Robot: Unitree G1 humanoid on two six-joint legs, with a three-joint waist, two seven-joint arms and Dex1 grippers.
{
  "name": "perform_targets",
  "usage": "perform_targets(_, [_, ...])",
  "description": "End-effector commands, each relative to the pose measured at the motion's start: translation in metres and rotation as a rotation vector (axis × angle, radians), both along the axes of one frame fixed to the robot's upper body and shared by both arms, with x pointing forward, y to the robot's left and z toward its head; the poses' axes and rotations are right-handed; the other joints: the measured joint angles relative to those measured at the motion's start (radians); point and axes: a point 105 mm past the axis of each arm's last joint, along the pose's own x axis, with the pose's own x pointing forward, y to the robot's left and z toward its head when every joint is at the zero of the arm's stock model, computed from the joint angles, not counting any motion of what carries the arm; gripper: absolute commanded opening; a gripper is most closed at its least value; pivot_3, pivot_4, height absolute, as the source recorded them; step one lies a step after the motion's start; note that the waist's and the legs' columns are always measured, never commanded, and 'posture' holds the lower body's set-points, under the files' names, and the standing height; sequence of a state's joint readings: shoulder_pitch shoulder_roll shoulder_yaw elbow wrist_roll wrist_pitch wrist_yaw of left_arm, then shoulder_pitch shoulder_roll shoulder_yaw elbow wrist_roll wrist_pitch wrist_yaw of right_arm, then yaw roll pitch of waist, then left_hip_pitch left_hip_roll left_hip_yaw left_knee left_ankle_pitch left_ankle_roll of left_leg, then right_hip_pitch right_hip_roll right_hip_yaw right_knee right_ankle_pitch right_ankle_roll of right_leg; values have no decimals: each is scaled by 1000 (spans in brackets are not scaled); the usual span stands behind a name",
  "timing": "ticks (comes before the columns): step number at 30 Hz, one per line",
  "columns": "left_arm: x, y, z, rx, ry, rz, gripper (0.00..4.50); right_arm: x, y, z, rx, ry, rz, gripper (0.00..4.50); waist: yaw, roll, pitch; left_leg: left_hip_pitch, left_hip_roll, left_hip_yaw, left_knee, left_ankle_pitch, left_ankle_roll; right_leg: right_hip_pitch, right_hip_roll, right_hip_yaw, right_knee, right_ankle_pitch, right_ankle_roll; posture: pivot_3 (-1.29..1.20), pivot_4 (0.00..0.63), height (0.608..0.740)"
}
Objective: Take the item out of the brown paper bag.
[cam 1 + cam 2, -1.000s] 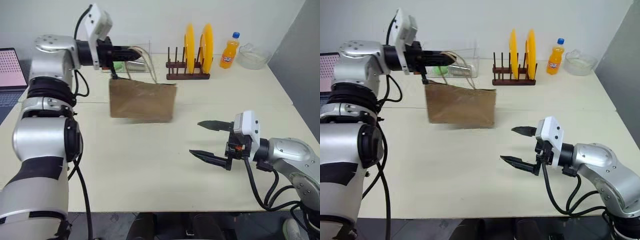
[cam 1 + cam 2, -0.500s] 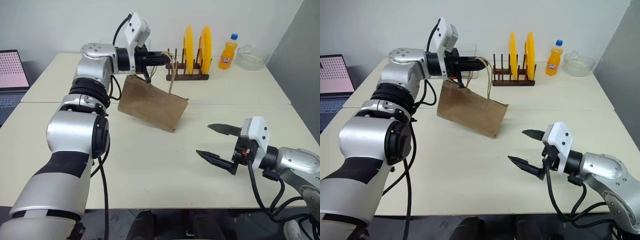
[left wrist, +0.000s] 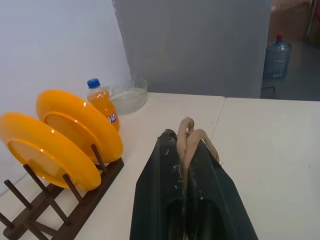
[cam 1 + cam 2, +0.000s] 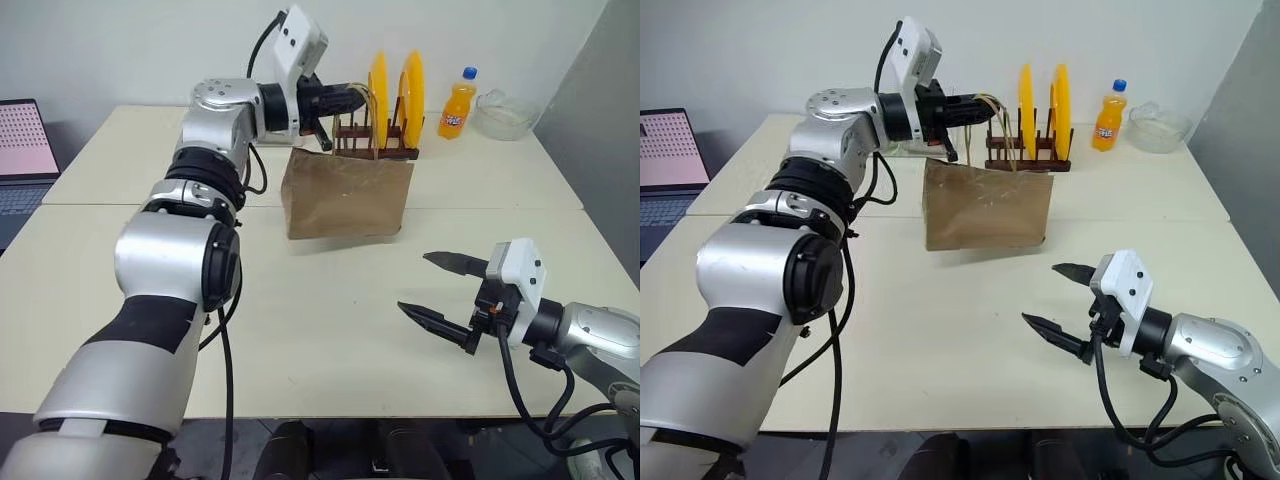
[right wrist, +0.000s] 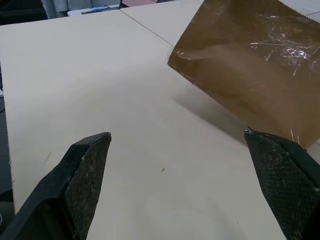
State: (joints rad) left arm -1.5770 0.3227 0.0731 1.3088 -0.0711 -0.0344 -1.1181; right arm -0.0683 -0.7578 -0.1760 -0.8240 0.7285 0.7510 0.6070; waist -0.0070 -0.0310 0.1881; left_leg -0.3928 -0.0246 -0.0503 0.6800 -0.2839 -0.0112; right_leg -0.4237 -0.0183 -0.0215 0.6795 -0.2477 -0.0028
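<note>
A: Upper centre of the head frame first: left gripper [image 4: 352,95] clamped tight on the tan looped cord handles [image 3: 192,140], flat creased brown kraft paper bag [image 4: 347,195] hanging below, upright, bottom edge at or just above the cream table [image 4: 300,330] — hard to tell which.

B: And the cola bottle?

A: Hidden; presumably inside the bag, no bulge readable.

B: Lower right?

A: Right gripper [image 4: 435,291], spread as wide as possible, empty, pointing up-left toward the bag, well apart from it.

B: So the turning point?

A: Bag up and left of the free gripper, mouth facing up; probably reach in from above, between the handles.
</note>
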Motion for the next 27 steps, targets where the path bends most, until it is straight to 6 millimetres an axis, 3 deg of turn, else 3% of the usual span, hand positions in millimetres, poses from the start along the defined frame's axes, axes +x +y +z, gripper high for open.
perform_targets(1, [-2,-3,10,8,-76,3,24,-4,4,10,3,-55,17,4500,0,0,0,0,0,0,0,0,0,0,0,0,0,0,0,0,150,740])
perform_targets(12, [5,7,-13,87,-54,47,24,-7,6,8,11,-51,16,4500,1,0,0,0,0,0,0,0,0,0,0,0,0,0,0,0,150,740])
perform_targets(23, [14,29,-28,201,-123,155,24,-3,12,15,48,-70,21,4500,2,0,0,2,0,1,0,0,0,1,0,1,1,0,0,0,150,740])
perform_targets(27, [15,35,-32,218,-116,168,975,-3,15,15,51,-71,32,4500,3,0,0,2,0,1,0,0,0,1,0,1,1,0,0,0,150,740])
